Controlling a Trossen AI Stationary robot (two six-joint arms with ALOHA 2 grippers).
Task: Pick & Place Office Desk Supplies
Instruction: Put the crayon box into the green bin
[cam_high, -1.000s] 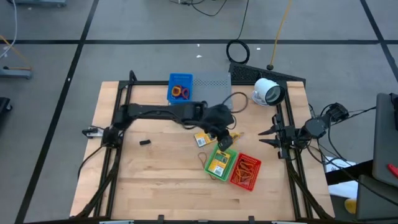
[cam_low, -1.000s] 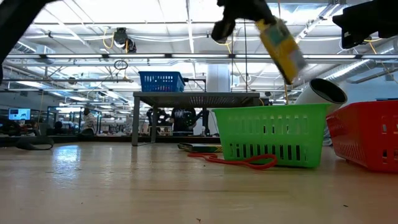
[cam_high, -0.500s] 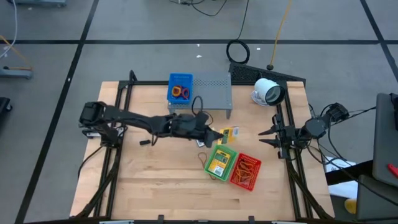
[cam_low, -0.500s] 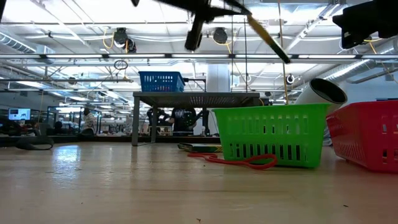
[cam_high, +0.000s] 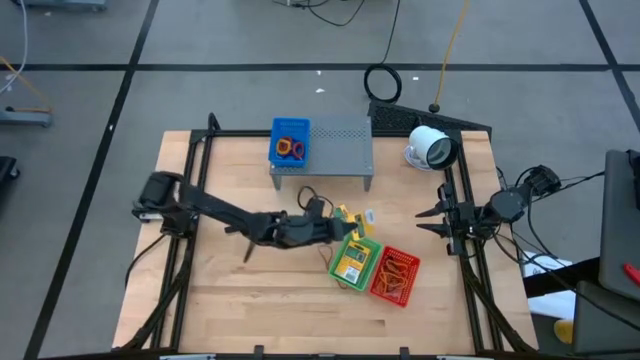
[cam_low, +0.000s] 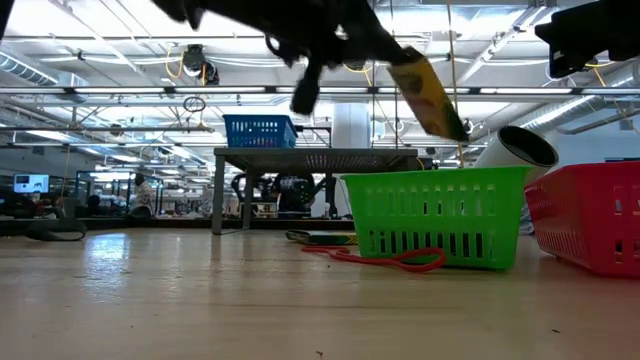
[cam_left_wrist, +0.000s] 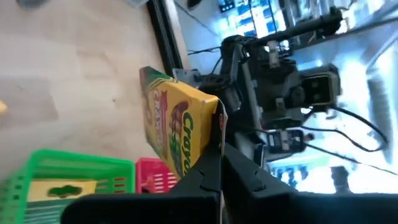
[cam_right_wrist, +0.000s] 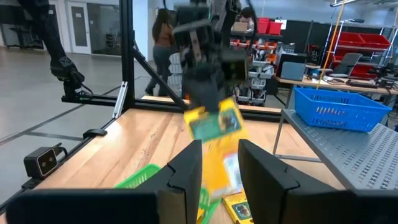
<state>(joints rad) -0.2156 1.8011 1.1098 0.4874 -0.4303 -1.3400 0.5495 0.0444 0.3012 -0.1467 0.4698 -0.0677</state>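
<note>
My left gripper (cam_high: 335, 222) reaches in from the table's left and is shut on a flat yellow packet with a green label (cam_left_wrist: 174, 118). The packet hangs in the air just beyond the green basket (cam_high: 352, 262), as the low view shows (cam_low: 425, 92). Another yellow packet (cam_high: 350, 266) lies flat inside that basket. An orange rubber band (cam_low: 390, 258) lies on the table against the basket's left side. My right gripper (cam_high: 432, 222) waits open at the table's right edge, nothing between its fingers (cam_right_wrist: 186, 171). My left gripper pinches the packet by one narrow edge (cam_left_wrist: 214, 124) between its two shut fingers. The fingers come nearly level from the table's left. The packet is lifted clear of the table and tilted, its free end sloping down toward the green basket's rim (cam_low: 440, 172).
A red basket (cam_high: 393, 275) with orange bands stands right of the green one. A loose yellow packet (cam_high: 367, 215) lies on the table beyond them. At the back stand a grey perforated shelf (cam_high: 340, 140) bearing a blue basket (cam_high: 290, 142), and a white round device (cam_high: 430, 148).
My left arm has stretched out lower and its gripper has moved toward the near edge and down while its wrist rolled. It has stayed shut on the packet, which hung steeply, then showed edge-on, and now slants over the green basket.
</note>
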